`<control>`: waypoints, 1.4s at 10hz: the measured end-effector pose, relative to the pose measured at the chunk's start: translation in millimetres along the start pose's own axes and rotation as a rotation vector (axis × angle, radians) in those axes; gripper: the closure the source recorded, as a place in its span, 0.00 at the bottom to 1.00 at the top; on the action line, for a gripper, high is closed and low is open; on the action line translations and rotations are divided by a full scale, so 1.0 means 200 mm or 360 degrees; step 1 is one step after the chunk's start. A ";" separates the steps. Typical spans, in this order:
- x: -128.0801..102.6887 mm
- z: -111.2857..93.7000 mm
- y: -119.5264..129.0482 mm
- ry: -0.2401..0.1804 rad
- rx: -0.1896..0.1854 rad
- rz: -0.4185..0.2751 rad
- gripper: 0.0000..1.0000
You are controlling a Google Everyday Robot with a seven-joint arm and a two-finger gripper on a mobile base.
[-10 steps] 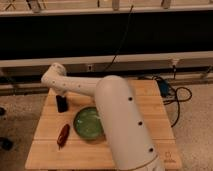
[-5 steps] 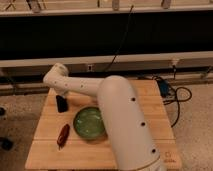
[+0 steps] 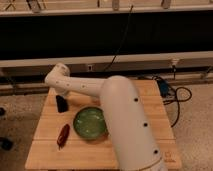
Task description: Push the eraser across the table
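The light wooden table (image 3: 145, 102) fills the lower half of the camera view. My white arm reaches from the lower right over the table to its left rear part. The black eraser is the dark shape below the wrist, down at the tabletop near the left edge.
A green bowl (image 3: 90, 123) stands mid-table, just right of the gripper. A red-brown elongated object (image 3: 63, 135) lies in front of the gripper near the left edge. Cables and a blue box (image 3: 167, 90) lie off the right rear corner. A dark wall runs behind.
The arm's wrist joint has drifted slightly to the right. The black eraser, the bowl and the red-brown object stay where they were.
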 end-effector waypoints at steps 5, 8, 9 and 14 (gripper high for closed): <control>-0.01 -0.01 0.02 -0.0028 0.0002 -0.0020 0.94; -0.02 0.00 0.03 -0.0046 0.0006 -0.0042 0.94; -0.03 0.00 0.04 -0.0054 0.0005 -0.0050 0.94; -0.05 0.03 0.05 -0.0083 0.0006 -0.0079 0.94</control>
